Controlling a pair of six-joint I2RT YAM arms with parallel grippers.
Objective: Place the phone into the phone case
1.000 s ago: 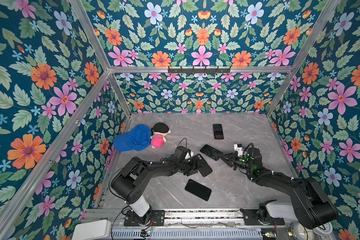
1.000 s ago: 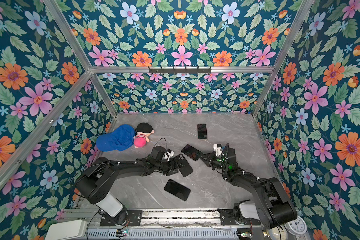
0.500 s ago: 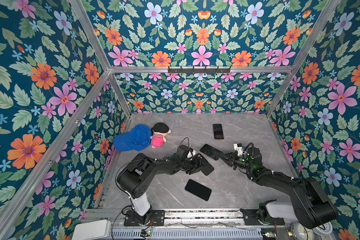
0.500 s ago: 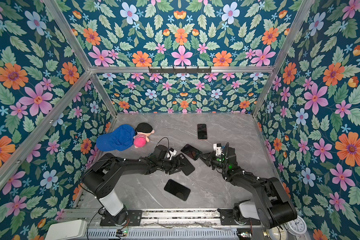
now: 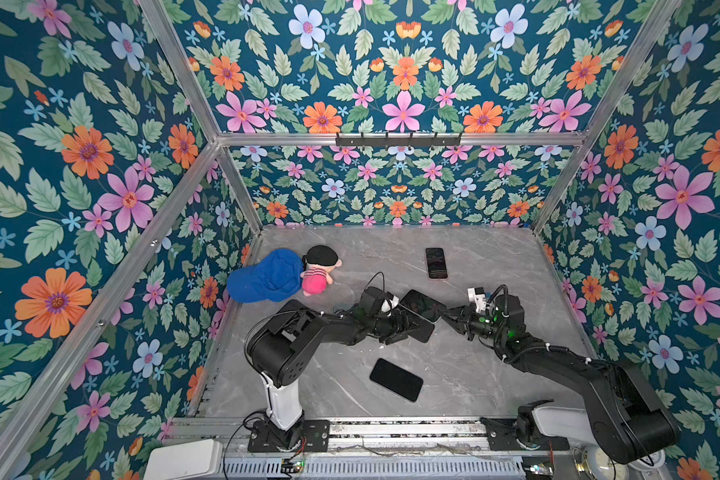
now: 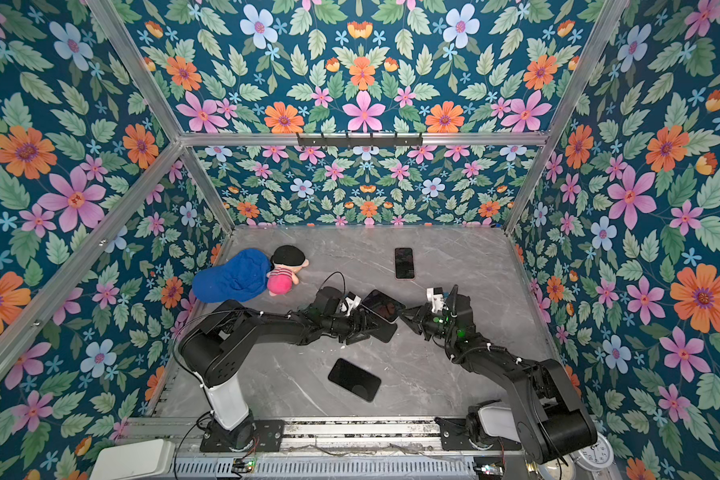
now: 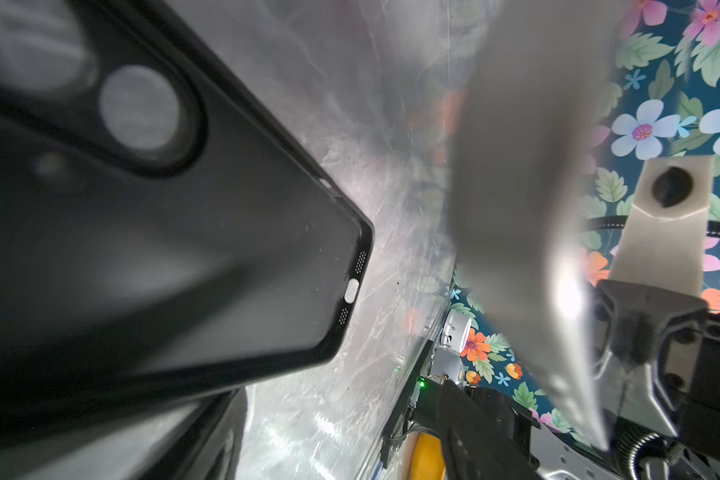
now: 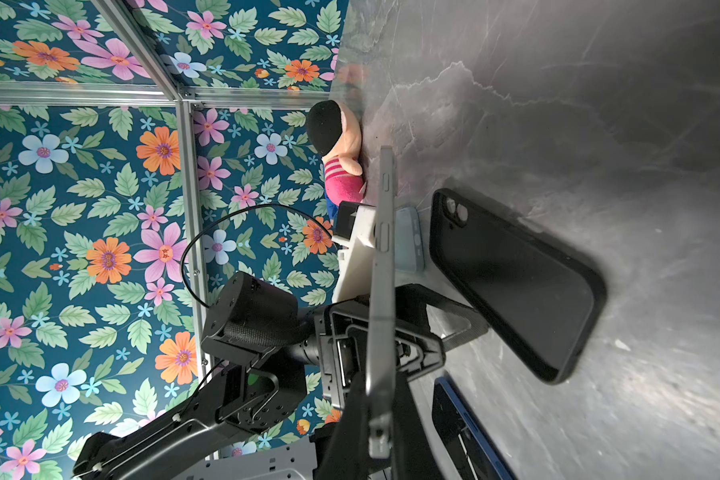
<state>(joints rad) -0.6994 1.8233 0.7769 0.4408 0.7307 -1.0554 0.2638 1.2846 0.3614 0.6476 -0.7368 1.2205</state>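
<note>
Three phones: far phone point(image 5: 436, 263), middle phone point(image 5: 422, 305), near phone point(image 5: 395, 379). One black phone case point(image 5: 418, 332). One plush doll point(image 5: 319, 270). One blue cap point(image 5: 267, 278). Two robot arms: left arm point(image 5: 308, 332), right arm point(image 5: 558, 361)

I see a booth papered in dark teal floral wallpaper point(image 5: 404, 112), with pink, orange and pale blue blooms among green leaves. Aluminium frame bars point(image 5: 267, 139) edge the panels. At twelve o'clock, a black hook rail point(image 5: 398, 139) sits on the back bar. The floor is a grey marbled tabletop point(image 5: 474, 249), evenly lit.
</note>
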